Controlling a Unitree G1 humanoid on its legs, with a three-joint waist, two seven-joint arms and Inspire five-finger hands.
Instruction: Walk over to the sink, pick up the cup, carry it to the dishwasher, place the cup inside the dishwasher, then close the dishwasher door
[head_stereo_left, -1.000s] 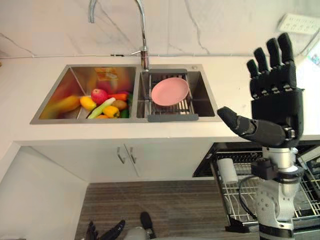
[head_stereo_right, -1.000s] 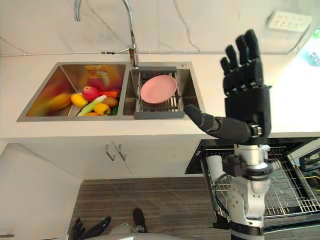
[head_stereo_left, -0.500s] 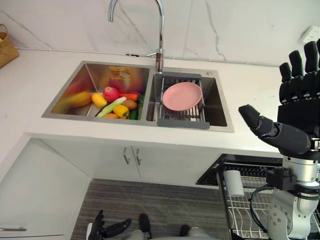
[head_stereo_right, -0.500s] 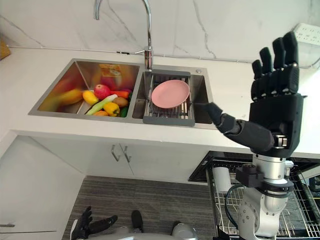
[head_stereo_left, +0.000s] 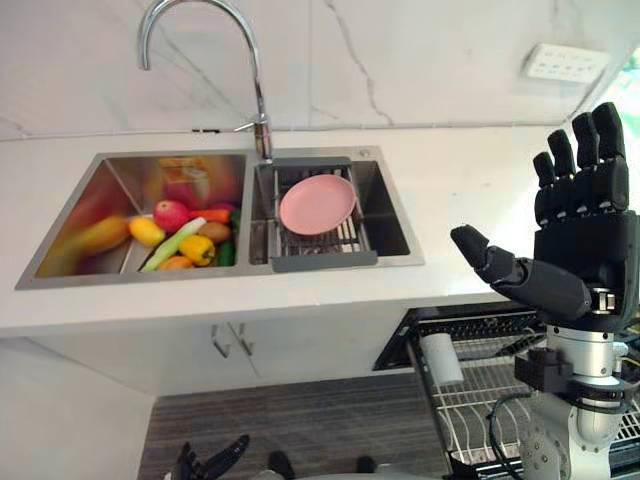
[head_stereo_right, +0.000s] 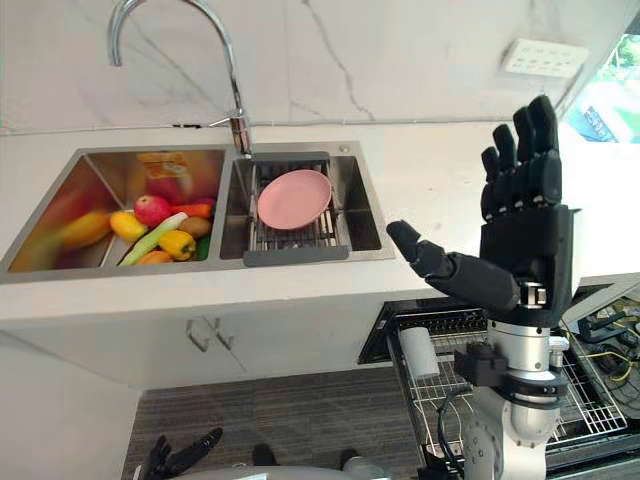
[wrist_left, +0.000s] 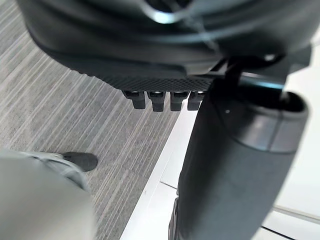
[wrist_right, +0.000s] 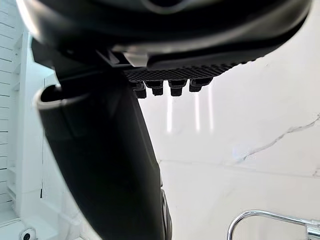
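A white cup (head_stereo_left: 440, 358) lies in the pulled-out wire rack (head_stereo_right: 590, 400) of the open dishwasher, below the counter's right part. My right hand (head_stereo_left: 585, 255) is raised upright in front of the counter, above the rack, open with straight fingers and the thumb pointing towards the sink; it holds nothing. My left hand (head_stereo_left: 210, 462) hangs low near the floor, open and idle. The double sink (head_stereo_left: 395, 215) lies to the left of the raised hand.
A pink plate (head_stereo_left: 317, 203) rests on a dark drain rack in the sink's right basin. Fruit and vegetables (head_stereo_left: 180, 232) fill the left basin under a tall tap (head_stereo_left: 255, 90). White cabinet doors (head_stereo_right: 215, 335) sit below the counter. A wall socket (head_stereo_left: 565, 62) is at the back right.
The whole picture has swung sideways, so the camera moved. My right hand stays raised and open. The cup stays in the rack.
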